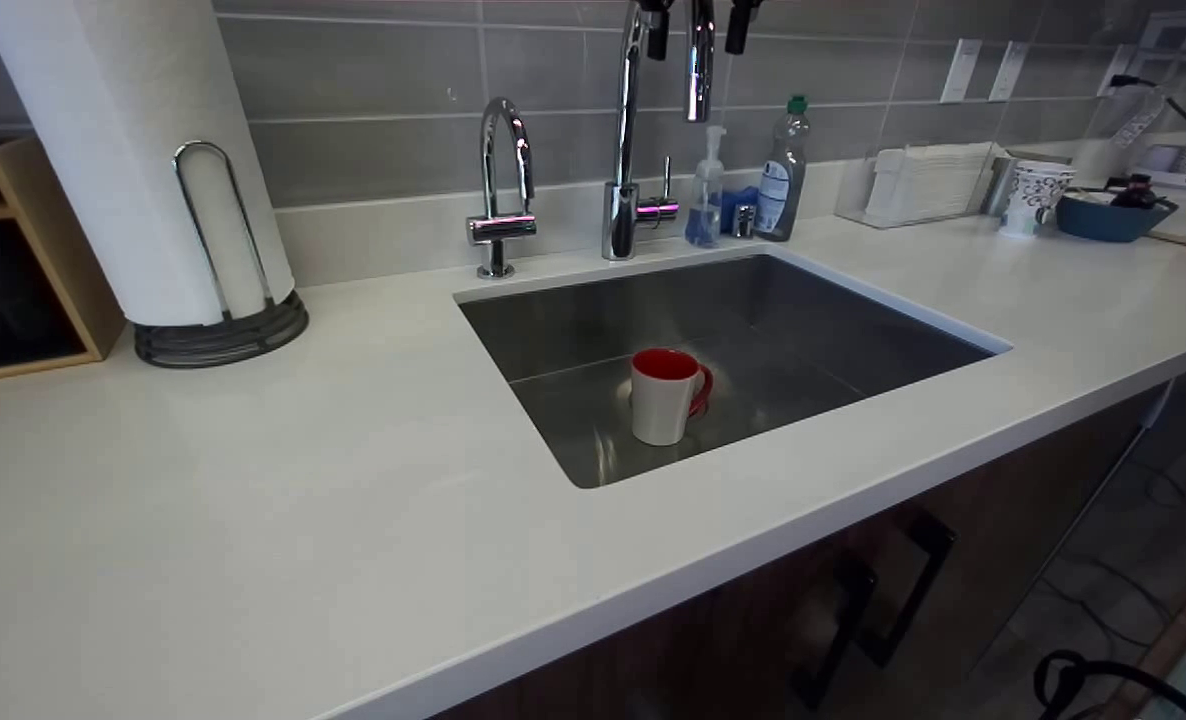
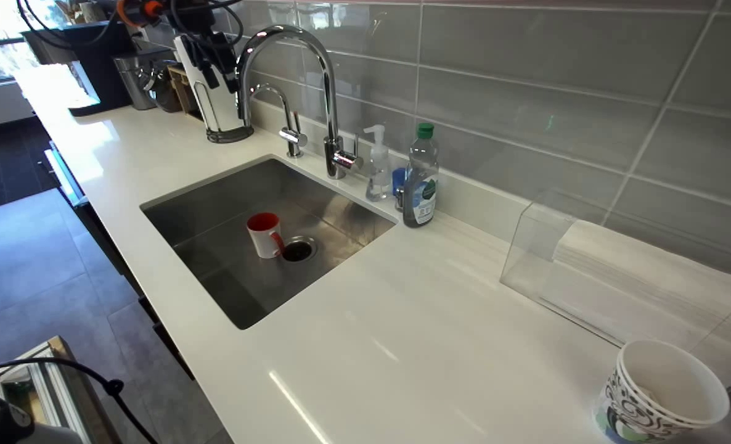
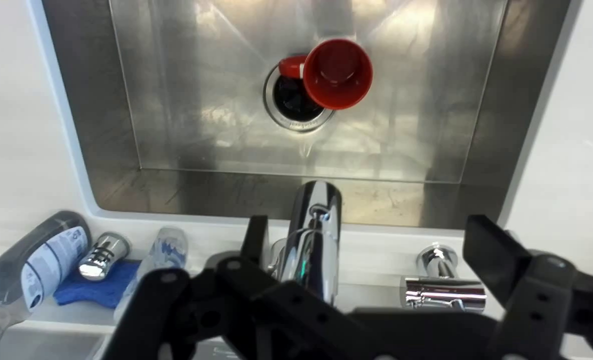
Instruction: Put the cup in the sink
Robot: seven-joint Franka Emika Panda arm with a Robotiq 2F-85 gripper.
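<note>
White counter: the largest item, with the sink let into its top. Stainless-steel sink: rectangular, square-sided, flat-floored. Tap: chrome, arched, at six o'clock of the sink in the wrist view. Gripper: jaws spread wide, nothing grasped. From the wrist, the tap shows in the gap between them; whether there is contact cannot be told. Cup: inside the sink, upright on its floor, white outside and red within. In the wrist view its mouth lies at two o'clock from the drain, partly covering it; whether the base touches the drain ring cannot be told. The task is judged complete.

Handling assessment: the cup is probably glazed ceramic, stiff, fairly light if empty, slippery when wet and liable to chip against steel. Recommended hold, should moving be required: across the body at twelve and six o'clock, clear of the handle, which points just past nine. Lifting by the handle alone is not advised; the cup would likely swing.
</note>
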